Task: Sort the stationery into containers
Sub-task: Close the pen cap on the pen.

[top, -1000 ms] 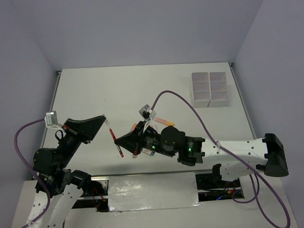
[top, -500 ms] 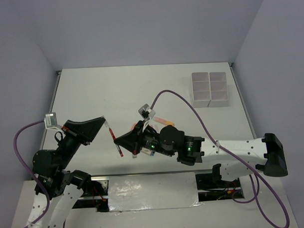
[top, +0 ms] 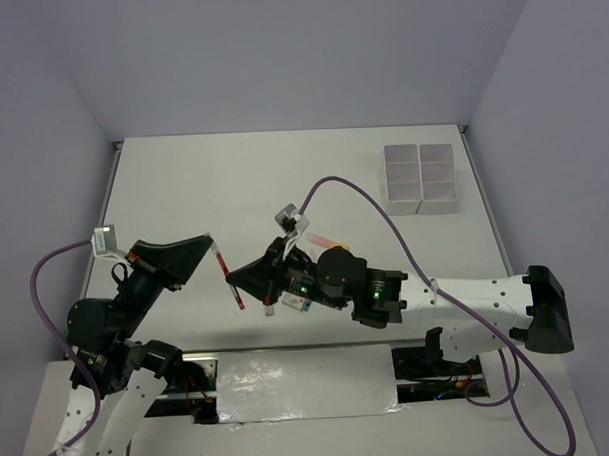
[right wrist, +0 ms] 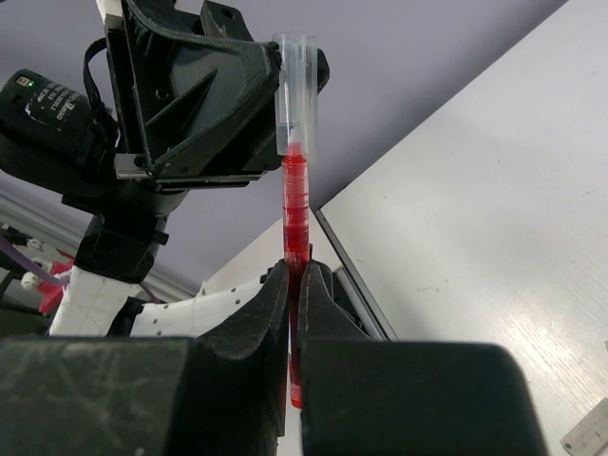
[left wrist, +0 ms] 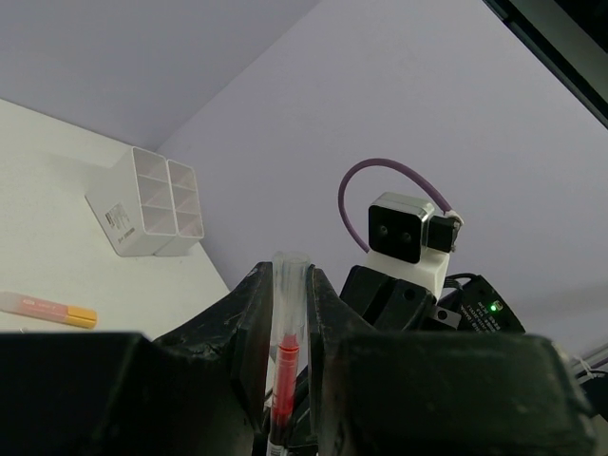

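A thin red pen (top: 228, 279) with a clear cap hangs in the air between both arms. My left gripper (top: 212, 244) is shut on its clear cap end (left wrist: 288, 285). My right gripper (top: 235, 281) is shut on the red barrel (right wrist: 296, 204), lower down the same pen. In the right wrist view the left gripper (right wrist: 214, 100) sits at the pen's top. The containers (top: 421, 178), joined white compartment trays, stand at the far right of the table and show in the left wrist view as containers (left wrist: 152, 204). A pink-yellow marker (left wrist: 47, 310) lies flat on the table.
More stationery lies under and beside the right arm: a pink marker (top: 323, 238), an orange-capped one (top: 341, 249), and small items (top: 290, 302) near the wrist. A purple cable (top: 364, 201) arcs over the table's middle. Grey walls close in the table on three sides.
The right arm and its wrist have edged slightly left and away, and the pen has shifted a little with them. Both grips are unchanged.
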Action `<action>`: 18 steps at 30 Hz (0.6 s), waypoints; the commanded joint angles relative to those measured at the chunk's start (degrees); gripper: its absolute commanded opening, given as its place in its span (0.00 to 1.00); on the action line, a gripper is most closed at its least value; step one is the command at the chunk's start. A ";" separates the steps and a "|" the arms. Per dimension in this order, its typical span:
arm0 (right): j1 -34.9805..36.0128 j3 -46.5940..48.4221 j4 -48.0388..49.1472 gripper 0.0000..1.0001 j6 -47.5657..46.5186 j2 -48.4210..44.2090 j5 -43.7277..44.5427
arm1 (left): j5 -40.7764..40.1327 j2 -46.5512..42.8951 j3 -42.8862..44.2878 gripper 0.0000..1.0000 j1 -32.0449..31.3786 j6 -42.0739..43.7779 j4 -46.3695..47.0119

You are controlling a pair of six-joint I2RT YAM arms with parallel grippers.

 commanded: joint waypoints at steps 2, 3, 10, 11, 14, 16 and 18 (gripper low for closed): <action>-0.37 3.36 0.50 0.00 -1.42 0.01 -0.48 | 1.65 -0.19 0.03 0.00 0.20 0.54 1.64; -0.29 3.44 0.41 0.00 -1.42 0.01 -0.31 | 2.00 -0.10 0.03 0.00 0.20 0.54 1.64; -1.25 4.76 -1.25 0.00 -2.21 0.62 -1.62 | 4.37 0.95 0.64 0.00 0.20 2.99 0.94; -1.34 4.85 -1.43 0.00 -2.47 0.71 -1.80 | 5.07 1.47 0.73 0.00 0.20 3.26 1.55; -1.78 4.85 -1.52 0.00 -2.74 0.63 -2.06 | 6.83 2.44 1.08 0.00 0.20 4.32 1.64; -1.95 4.24 -0.74 0.00 -3.78 0.19 -1.63 | 7.10 2.53 1.08 0.00 0.20 4.41 1.29; -2.48 3.54 0.58 0.00 -4.93 -0.16 -1.45 | 7.27 2.36 0.73 0.00 0.20 3.97 1.64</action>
